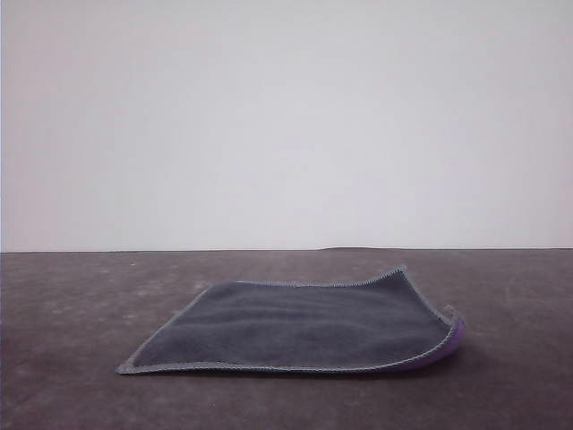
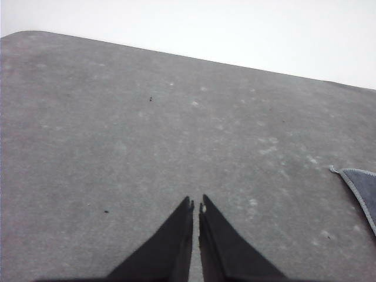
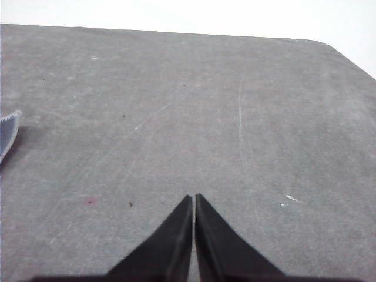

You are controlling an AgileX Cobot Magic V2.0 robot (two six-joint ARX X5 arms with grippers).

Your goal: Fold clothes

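Since the cloth (image 1: pixel 295 324) looks thin, soft and light, I expect it to drape and slide easily, so I judge a corner the best hold, perhaps the near right one, which curls up and shows purple. It lies dark face up in the middle of the grey table (image 1: pixel 72 305), unfolded, roughly square with no clear long axis, one edge running along my near side. My left gripper (image 2: pixel 195 205) and right gripper (image 3: pixel 194 198) hover over bare table, jaws together, holding nothing.
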